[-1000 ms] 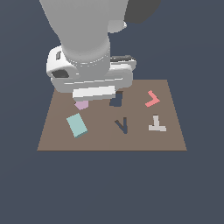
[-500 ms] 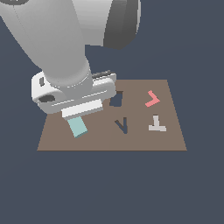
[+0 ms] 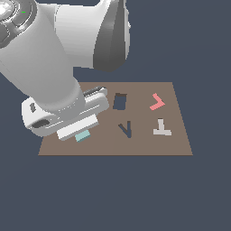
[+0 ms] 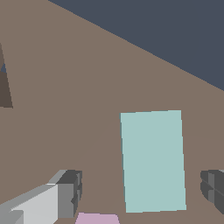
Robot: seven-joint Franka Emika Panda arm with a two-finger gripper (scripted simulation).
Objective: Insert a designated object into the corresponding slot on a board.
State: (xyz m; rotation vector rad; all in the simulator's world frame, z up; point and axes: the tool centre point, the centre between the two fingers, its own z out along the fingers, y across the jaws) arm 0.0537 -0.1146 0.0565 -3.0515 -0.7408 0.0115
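**Wrist view says: lined up over the teal block, but plenty can still go sideways**

Wrist view first, big stuff down. The brown board [image 3: 176, 140] fills most of it, and the teal block [image 4: 152, 161] lies flat on it, sitting between the two dark fingertips [image 4: 70, 192], which stand apart with nothing clamped. So the gripper [image 4: 142, 192] is wide and straddling the block.

Risks as I see them:
- The lilac pentagon [image 4: 97, 218] sits just beside one short edge of the block. A finger coming down could land on it or shove it.
- The block is thin, so a shallow pinch could slip off.
- The rectangular slot [image 3: 119, 102] is well apart from the block, and a crooked grab means a jam there.

In the exterior view the hand hides nearly all of the block, so I can't really judge its height.
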